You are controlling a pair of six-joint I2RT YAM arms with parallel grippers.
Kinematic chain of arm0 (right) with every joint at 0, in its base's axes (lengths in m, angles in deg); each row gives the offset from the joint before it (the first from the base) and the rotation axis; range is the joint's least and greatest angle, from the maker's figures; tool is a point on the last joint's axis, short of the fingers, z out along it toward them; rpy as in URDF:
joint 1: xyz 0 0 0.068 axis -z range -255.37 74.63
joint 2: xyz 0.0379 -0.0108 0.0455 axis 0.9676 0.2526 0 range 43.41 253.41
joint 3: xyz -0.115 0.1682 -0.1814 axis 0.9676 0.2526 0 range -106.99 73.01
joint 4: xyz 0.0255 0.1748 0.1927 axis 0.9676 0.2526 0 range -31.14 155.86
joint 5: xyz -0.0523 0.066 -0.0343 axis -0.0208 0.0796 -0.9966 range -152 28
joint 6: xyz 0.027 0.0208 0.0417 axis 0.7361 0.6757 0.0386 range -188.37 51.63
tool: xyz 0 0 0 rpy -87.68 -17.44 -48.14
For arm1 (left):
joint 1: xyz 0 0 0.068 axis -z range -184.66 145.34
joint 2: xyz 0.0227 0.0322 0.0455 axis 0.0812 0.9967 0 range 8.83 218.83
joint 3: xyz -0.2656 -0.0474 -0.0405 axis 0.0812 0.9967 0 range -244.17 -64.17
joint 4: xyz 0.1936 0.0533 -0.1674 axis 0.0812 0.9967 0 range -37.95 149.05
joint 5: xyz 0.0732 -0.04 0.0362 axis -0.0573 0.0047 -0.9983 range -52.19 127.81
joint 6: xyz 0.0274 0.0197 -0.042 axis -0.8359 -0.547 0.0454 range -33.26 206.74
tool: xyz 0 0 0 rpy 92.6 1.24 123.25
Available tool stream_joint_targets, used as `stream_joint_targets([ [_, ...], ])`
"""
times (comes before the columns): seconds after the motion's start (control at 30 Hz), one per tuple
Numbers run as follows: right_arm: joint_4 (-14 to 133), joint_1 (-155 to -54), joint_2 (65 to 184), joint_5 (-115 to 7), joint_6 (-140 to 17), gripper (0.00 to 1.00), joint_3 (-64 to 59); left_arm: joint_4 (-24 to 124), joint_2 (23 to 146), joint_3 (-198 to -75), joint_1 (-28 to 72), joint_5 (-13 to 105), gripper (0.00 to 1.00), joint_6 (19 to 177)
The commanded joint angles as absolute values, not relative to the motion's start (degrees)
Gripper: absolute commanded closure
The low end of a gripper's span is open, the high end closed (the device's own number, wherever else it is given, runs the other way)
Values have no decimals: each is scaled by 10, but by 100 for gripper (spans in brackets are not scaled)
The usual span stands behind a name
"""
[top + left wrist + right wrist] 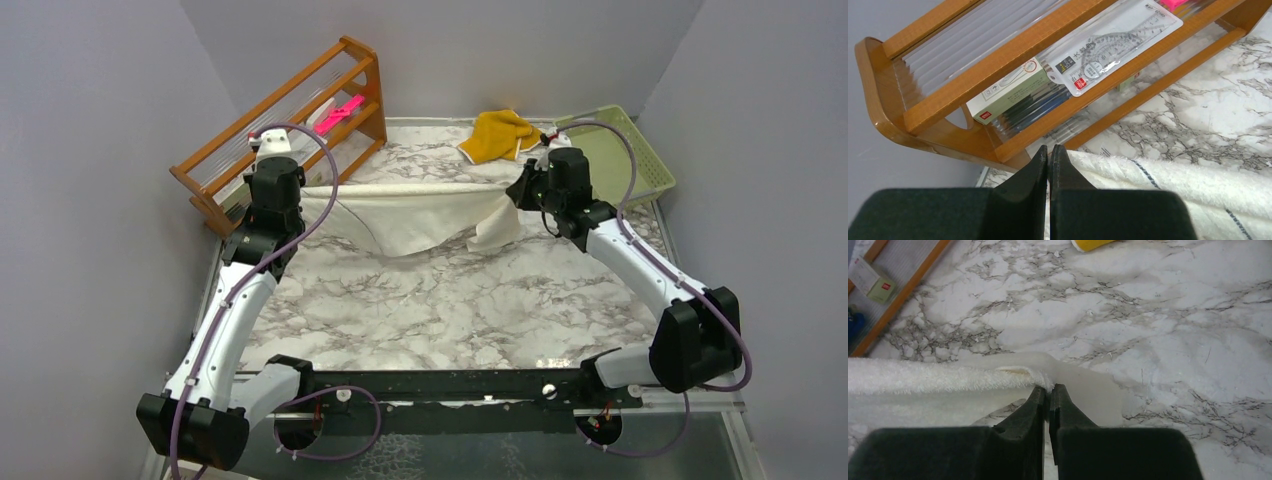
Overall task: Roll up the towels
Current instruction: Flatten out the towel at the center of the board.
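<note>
The plain cream-white cloth towel [410, 215] hangs over the white-and-grey marble bench [420, 310]. It is pulled out long between the two arms and sags in the middle. The left jaws are pinched tight on its left end, and the right jaws are pinched tight on its right corner. Just behind the left arm stands a brown wooden rack with clear ribbed shelves [998, 67], very near that end of the towel. At the far right sits a light green plastic basket [630, 160]. The crumpled mustard-yellow towel [500, 135] lies on the bench just beside the basket, behind the right arm. The top view shows a bright pink thing [340, 112] in the rack. The left wrist view shows what else is in it: a white-and-green box [1008, 90], a clear pack of rulers [1113, 45] and some dark and blue pens [1033, 110]. It also shows a thin blue line [1148, 172] sewn in the cream towel.
</note>
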State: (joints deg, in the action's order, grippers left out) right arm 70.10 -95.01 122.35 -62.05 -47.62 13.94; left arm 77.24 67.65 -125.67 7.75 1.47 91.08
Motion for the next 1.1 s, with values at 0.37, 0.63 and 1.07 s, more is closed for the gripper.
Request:
stream_joint_targets([
  [0.37, 618, -886, 1153, -622, -409, 98, 214, 799, 671, -1290, 28, -6, 100, 895],
  [0.63, 608, -885, 1164, -580, -409, 93, 212, 800, 676, -1295, 24, 4, 100, 897],
  [1.07, 580, -886, 1168, -516, -412, 99, 217, 799, 678, -1299, 23, 31, 100, 906],
])
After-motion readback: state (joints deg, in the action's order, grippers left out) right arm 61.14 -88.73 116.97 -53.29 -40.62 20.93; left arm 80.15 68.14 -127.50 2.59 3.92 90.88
